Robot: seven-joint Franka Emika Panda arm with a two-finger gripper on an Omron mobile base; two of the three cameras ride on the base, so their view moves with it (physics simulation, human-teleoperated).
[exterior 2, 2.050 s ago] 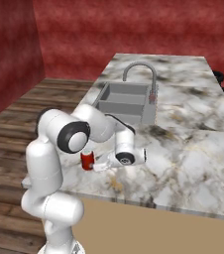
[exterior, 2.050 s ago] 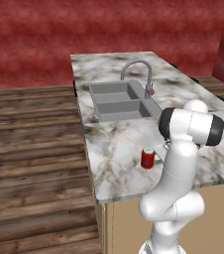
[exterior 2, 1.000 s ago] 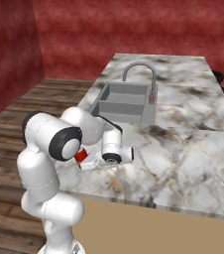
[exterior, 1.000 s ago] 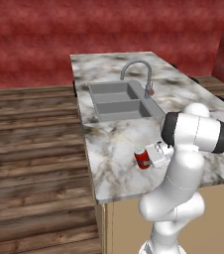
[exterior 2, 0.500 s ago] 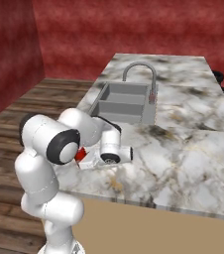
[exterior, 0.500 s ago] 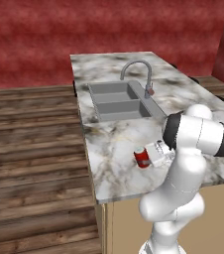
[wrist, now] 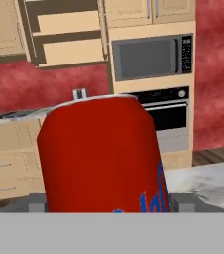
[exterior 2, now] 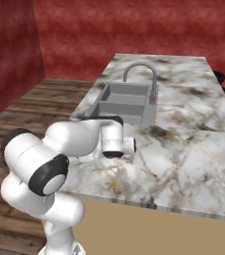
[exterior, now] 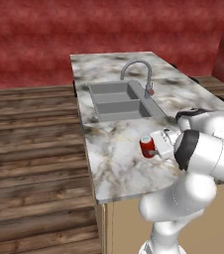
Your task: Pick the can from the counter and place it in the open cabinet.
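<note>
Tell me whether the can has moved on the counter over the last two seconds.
Yes. In the left base view the can, at the gripper, now sits slightly higher and closer to the sink than two seconds ago, apparently lifted off the counter.

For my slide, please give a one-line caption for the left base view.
White arm's pincer at the red can above the marble counter, just before the grey double sink.

Can [wrist: 101, 156] bright red, silver rim, blue lettering low on its side. Counter [exterior: 116, 163] white-grey marble with dark and tan veining; sink [exterior: 116, 101] flat grey, faucet [exterior: 136, 74] silver-grey. Cabinet [wrist: 67, 34] light tan with darker brown edges. Microwave [wrist: 151, 57] dark grey. Walls mottled deep red; floor brown planks.
</note>
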